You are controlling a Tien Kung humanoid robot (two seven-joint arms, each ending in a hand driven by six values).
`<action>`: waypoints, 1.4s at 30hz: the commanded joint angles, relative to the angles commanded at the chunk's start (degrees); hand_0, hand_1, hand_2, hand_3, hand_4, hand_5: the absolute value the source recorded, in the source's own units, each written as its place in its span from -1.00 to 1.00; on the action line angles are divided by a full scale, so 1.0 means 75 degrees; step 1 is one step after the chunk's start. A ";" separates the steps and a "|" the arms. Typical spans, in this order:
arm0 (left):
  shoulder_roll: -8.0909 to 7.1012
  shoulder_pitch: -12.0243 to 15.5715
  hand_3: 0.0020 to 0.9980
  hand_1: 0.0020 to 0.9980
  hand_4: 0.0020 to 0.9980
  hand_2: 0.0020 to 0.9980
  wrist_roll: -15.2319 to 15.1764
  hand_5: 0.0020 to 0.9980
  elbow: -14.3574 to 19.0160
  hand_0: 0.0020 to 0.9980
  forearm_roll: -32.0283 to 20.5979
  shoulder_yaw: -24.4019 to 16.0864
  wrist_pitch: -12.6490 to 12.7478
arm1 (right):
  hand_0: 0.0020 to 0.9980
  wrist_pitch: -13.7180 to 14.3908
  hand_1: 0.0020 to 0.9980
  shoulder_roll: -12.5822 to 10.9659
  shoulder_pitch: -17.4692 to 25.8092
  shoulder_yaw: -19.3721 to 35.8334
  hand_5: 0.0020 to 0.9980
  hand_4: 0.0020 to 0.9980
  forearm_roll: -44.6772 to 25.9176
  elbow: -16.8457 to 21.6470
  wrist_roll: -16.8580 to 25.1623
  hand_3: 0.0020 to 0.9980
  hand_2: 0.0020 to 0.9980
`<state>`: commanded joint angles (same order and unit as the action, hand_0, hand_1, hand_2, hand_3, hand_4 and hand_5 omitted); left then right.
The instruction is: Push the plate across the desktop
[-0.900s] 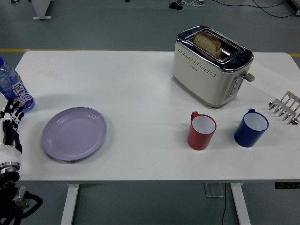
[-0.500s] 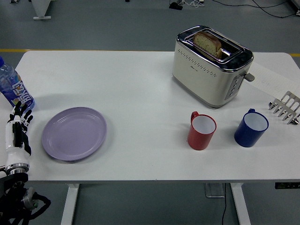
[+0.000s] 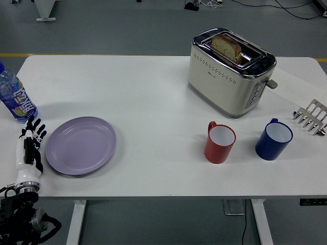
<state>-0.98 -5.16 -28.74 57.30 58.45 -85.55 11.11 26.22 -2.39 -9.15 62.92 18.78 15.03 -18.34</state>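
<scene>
The left robot hand [image 3: 30, 148] rests on the white tabletop [image 3: 153, 97] at its near left corner, with the forearm entering from the lower left of the view. The fingers are extended and spread apart, pointing toward the far edge; they hold nothing. The hand sits just beside the left rim of the plate [image 3: 80, 145]; whether it touches the rim cannot be determined.

The plate is lavender, oval in this view, and lies flat on the left part of the tabletop, near the front edge. It carries no items.

A water bottle [image 3: 15, 98] with a blue label stands upright at the left edge of the tabletop, beyond the hand and apart from the plate.

A cream and chrome toaster [image 3: 230, 74] stands on the far right-centre area, with a slice of bread [image 3: 226, 47] protruding from one slot. In front of the toaster, a red mug [image 3: 220, 142] and a blue mug [image 3: 274, 139] stand upright side by side, well apart from the plate. A metal rack [image 3: 310, 118] lies at the right edge of the tabletop, partly cut off by the frame.
</scene>
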 joint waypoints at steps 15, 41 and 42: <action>0.0082 0.0090 0.85 0.76 0.07 0.84 -0.0069 1.00 0.0108 0.74 -0.0042 0.0436 0.0047 | 0.10 0.0002 -0.10 0.0006 0.0057 0.0000 -0.06 -0.41 0.0009 0.0011 -0.0010 0.16 0.14; 0.0131 0.0001 0.85 0.76 0.05 0.84 -0.0166 1.00 0.0735 0.74 -0.0573 0.1706 0.0171 | 0.10 -0.0025 -0.10 -0.0014 0.0040 0.0001 -0.06 -0.41 0.0040 -0.0006 0.0009 0.16 0.14; 0.0131 -0.0002 0.85 0.76 0.05 0.83 -0.0167 1.00 0.0756 0.74 -0.0593 0.1761 0.0175 | 0.10 -0.0026 -0.10 -0.0017 0.0037 0.0002 -0.06 -0.41 0.0041 -0.0008 0.0011 0.16 0.14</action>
<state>0.00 -5.17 -29.99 62.97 54.00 -72.35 12.42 26.02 -2.52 -8.88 62.94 19.09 14.97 -18.25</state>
